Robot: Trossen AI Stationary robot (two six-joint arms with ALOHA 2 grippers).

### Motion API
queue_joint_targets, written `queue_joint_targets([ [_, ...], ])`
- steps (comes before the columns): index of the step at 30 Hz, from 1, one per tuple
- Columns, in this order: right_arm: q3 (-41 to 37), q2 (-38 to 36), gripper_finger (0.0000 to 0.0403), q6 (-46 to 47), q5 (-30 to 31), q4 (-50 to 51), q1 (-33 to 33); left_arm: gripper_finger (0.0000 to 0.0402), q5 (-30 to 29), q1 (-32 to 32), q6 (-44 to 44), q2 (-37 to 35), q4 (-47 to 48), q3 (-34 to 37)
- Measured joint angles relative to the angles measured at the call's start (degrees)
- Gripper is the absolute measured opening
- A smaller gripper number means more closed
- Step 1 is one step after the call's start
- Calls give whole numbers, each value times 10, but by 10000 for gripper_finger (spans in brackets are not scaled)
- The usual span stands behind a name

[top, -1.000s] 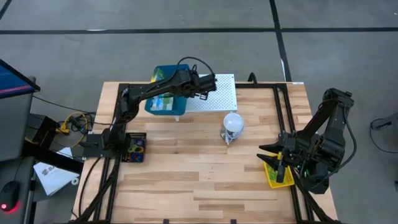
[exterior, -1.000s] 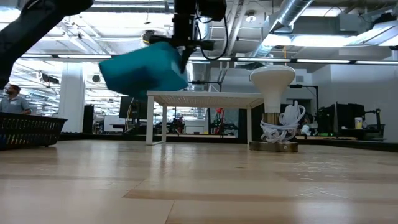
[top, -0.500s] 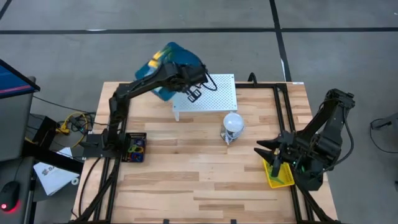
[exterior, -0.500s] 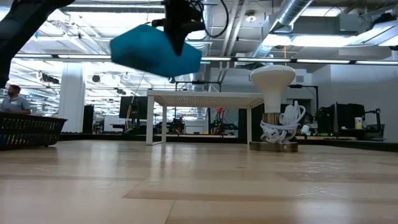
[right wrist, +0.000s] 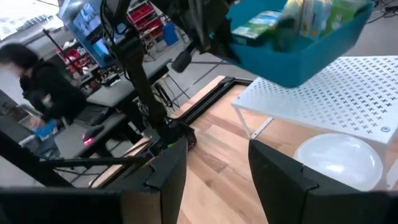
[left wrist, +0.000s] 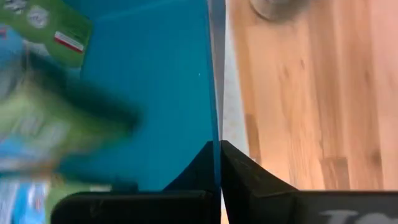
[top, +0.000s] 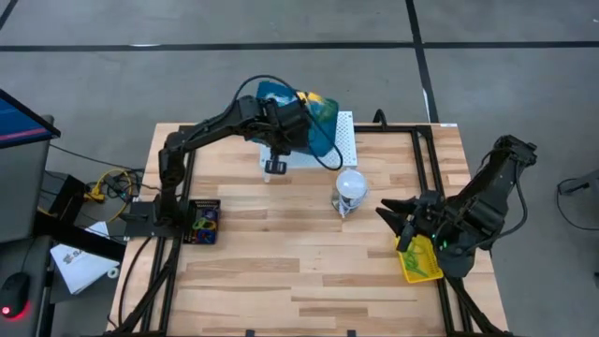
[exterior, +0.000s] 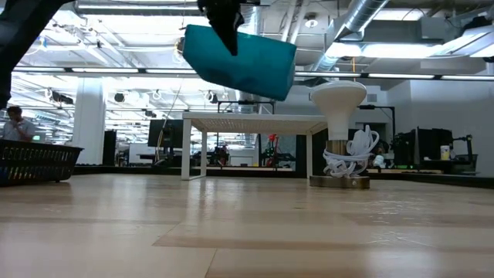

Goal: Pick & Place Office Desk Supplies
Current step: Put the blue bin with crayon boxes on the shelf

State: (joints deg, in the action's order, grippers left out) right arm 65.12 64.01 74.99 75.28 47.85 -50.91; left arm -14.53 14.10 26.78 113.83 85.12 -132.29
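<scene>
Packets (right wrist: 261, 26), light and loose, ride in our teal bin (exterior: 241, 60) above the white perforated board (top: 344, 139); left gripper (left wrist: 217, 163) pinches its thin stiff wall, right gripper (right wrist: 214, 155) spread, empty.

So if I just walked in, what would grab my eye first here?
Probably the teal bin, held in the air over the white perforated board at the table's far edge by the left arm, its fingers pinched on the bin's wall, green packets inside. Next, the white lamp mid-table, and the right arm waiting open-fingered over a yellow tray.
</scene>
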Motion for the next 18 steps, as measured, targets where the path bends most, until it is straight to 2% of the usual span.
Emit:
queue_joint_targets([
  [5, 0, 0, 168, -20, 4, -32, 9, 0, 57, 16, 53, -14, -2, 30],
  [9, 0, 1, 168, -34, 25, -52, 10, 0, 108, 32, 102, -56, -44, 94],
  [14, 0, 1, 168, -34, 32, -52, 12, 0, 192, 58, 109, -134, -181, 225],
  [18, 0, 1, 168, -35, 33, -61, 19, 0, 202, 63, 103, -195, -317, 354],
])
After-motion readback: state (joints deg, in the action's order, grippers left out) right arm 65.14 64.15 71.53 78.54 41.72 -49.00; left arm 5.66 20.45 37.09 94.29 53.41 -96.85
